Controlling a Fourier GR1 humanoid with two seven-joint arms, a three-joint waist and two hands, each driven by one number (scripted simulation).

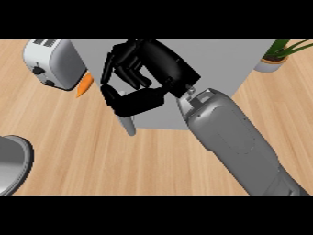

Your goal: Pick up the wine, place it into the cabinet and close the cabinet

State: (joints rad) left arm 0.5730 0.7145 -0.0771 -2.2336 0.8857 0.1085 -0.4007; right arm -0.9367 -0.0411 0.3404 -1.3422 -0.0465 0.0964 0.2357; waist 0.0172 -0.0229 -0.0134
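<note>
Where right hand [142,73] curls above cabinet [220,59], wine unseen

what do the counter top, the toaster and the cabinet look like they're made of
Counter top: looks like light wood, matte, with plank seams and faint grain lines.
Toaster: seems brushed or polished metal, a silvery body with soft highlights, dark slots and a dark knob.
Cabinet: plain flat grey, no grain or shine; painted board or metal, hard to tell.
</note>
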